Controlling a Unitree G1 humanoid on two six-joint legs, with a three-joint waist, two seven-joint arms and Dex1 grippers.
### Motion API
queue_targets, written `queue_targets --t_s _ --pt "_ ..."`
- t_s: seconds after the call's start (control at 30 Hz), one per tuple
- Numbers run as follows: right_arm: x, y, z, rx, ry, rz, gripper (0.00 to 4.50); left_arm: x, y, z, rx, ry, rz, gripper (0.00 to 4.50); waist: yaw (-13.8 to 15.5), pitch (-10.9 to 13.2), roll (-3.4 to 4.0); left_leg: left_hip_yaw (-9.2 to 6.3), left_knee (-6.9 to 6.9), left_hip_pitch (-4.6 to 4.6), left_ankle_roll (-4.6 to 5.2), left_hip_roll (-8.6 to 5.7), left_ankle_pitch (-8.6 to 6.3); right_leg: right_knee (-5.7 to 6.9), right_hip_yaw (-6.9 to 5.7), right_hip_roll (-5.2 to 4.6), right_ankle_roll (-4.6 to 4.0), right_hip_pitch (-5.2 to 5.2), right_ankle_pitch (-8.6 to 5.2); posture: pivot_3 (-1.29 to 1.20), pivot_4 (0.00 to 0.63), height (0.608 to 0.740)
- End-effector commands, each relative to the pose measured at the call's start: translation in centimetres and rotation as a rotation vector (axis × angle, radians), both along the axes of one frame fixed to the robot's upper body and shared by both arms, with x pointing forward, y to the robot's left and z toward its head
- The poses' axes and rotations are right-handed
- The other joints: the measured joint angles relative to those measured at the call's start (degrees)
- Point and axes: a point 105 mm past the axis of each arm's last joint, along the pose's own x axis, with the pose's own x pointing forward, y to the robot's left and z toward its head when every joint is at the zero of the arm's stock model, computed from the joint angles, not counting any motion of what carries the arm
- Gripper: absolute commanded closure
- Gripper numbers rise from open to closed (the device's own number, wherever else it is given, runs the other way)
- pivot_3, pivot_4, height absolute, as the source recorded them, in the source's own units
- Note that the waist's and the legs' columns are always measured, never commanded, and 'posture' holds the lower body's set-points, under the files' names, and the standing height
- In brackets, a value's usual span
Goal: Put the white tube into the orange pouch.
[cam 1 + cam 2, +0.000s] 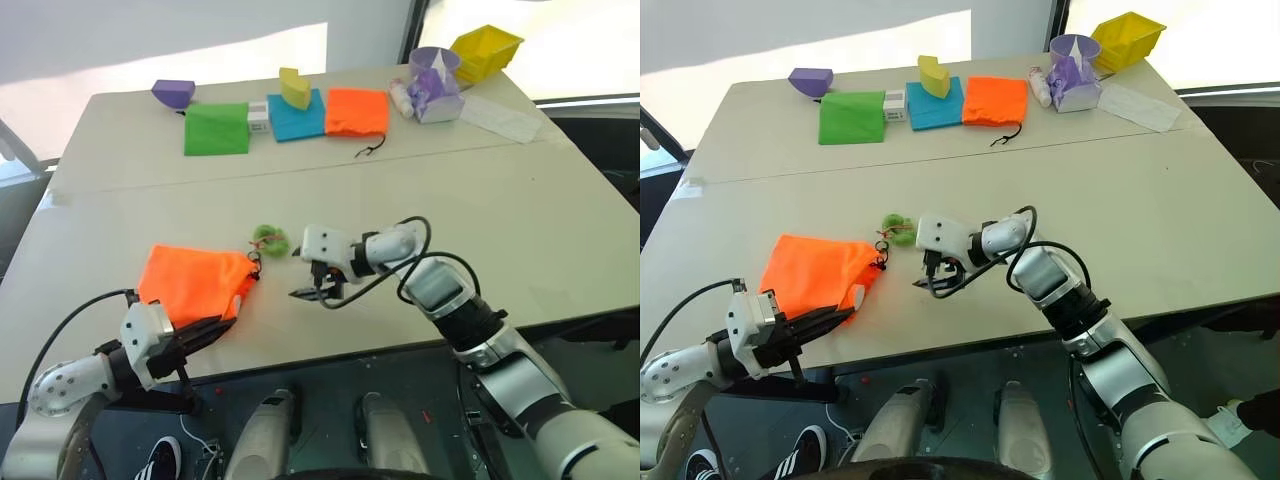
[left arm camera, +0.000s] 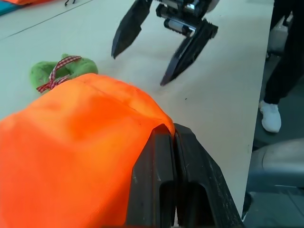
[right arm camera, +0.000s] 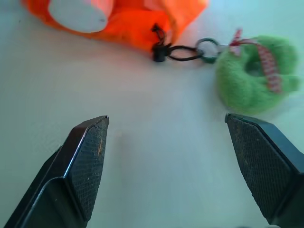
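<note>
- My right gripper (image 1: 318, 291): jaws spread wide and empty, tips angled down toward the table (image 1: 500, 230), hovering just beside the mouth of the orange pouch (image 1: 195, 285); the forearm reaches in from my right, wrist bent toward my left.
- My left gripper (image 1: 215, 328): fingers (image 2: 175, 185) clenched together on the near edge of the orange pouch, pinching its fabric; the arm lies low at the table's front edge, pointing forward and to the right.
- White tube (image 3: 80, 12): its white end shows inside the open mouth of the orange pouch; how far in it lies I cannot tell.
- Green fuzzy ring (image 3: 254, 73): on the table just beyond the pouch mouth, joined by the dark cord (image 3: 178, 50).
</note>
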Motion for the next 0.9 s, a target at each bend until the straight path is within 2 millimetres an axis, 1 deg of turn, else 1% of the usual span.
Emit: queue_targets --t_s 0.03,0.1,0.13,0.3,0.4,0.47,0.53,0.63,0.7,0.77,0.83,0.9 --pt "0.6 1.1 3.3 0.152 -0.03 -0.029 0.42 -0.1 -0.2 0.4 -0.004 -0.022 -0.022 4.5 -0.07 0.0 0.0 0.0 0.0 0.0 0.0 0.06 0.0 0.0 0.0 0.05 0.0 0.01 0.0 0.0 0.15 0.74" --pt "1.2 2.3 4.1 0.228 -0.017 -0.071 0.42 -0.1 -0.2 0.4 -0.005 -0.02 -0.025 4.5 -0.23 0.0 0.0 0.01 0.0 0.01 0.0 0.14 0.0 0.0 0.0 0.13 -0.01 0.01 0.01 0.0 0.15 0.74" --pt "1.5 2.9 4.1 0.248 -0.016 -0.087 0.42 0.0 -0.3 0.4 -0.006 -0.019 -0.026 4.5 -0.32 0.0 0.0 0.01 0.0 0.02 0.0 0.18 0.0 0.0 0.0 0.17 -0.04 0.02 0.02 0.0 0.15 0.74" --pt "2.7 5.4 3.0 0.267 -0.046 -0.157 0.42 0.0 -0.3 0.4 -0.007 -0.022 -0.027 4.5 -0.02 0.0 0.01 0.01 0.02 0.14 -0.01 0.25 0.0 -0.06 0.0 0.26 -0.16 -0.02 0.11 0.0 0.15 0.74" --pt "3.1 6.3 2.6 0.283 -0.043 -0.189 0.42 0.0 -0.4 0.4 -0.006 -0.021 -0.026 4.5 -0.04 0.0 0.01 0.06 0.02 0.14 -0.01 0.25 0.0 -0.11 0.0 0.27 -0.29 -0.02 0.2 0.0 0.15 0.74" --pt "3.6 6.5 2.1 0.256 -0.102 -0.207 0.42 -0.1 -0.4 0.5 -0.006 -0.021 -0.024 4.5 -0.03 0.0 0.01 0.08 0.02 0.13 -0.01 0.25 0.0 -0.11 0.02 0.29 -0.32 -0.04 0.23 0.0 0.15 0.74" --pt "4.0 6.5 1.8 0.25 -0.113 -0.221 0.42 -0.1 -0.4 0.5 -0.007 -0.02 -0.023 4.5 0.01 0.0 0.01 0.08 0.02 0.14 -0.02 0.26 0.0 -0.11 0.02 0.31 -0.32 -0.05 0.24 0.0 0.15 0.74" --pt "4.8 6.1 0.6 0.216 -0.081 -0.268 0.42 -0.2 -0.4 0.4 -0.006 -0.018 -0.02 4.5 -0.05 0.0 0.01 0.09 0.02 0.15 -0.05 0.31 0.02 -0.11 0.04 0.39 -0.32 -0.05 0.28 0.0 0.15 0.74" --pt "5.2 5.9 0.2 0.216 -0.072 -0.299 0.42 -0.2 -0.5 0.4 -0.006 -0.017 -0.021 4.5 -0.06 0.0 0.01 0.09 0.02 0.17 -0.07 0.38 0.03 -0.11 0.04 0.46 -0.33 -0.05 0.29 0.0 0.15 0.74" --pt "5.3 5.7 -0.6 0.172 -0.068 -0.299 0.42 -0.2 -0.5 0.4 -0.008 -0.018 -0.02 4.5 -0.06 0.0 0.01 0.09 0.01 0.18 -0.08 0.43 0.04 -0.1 0.04 0.5 -0.33 -0.06 0.29 0.0 0.15 0.74" --pt "4.8 5.8 -1.3 0.159 -0.014 -0.277 0.42 -0.2 -0.5 0.4 -0.009 -0.018 -0.019 4.5 -0.06 0.01 0.01 0.09 0.01 0.18 -0.09 0.47 0.05 -0.1 0.04 0.53 -0.33 -0.07 0.29 0.0 0.15 0.74" --pt "4.8 5.8 -1.5 0.155 -0.011 -0.286 0.42 -0.2 -0.5 0.4 -0.007 -0.017 -0.02 4.5 -0.09 0.01 0.01 0.09 0.01 0.18 -0.09 0.48 0.05 -0.1 0.04 0.53 -0.33 -0.07 0.29 0.0 0.15 0.74"
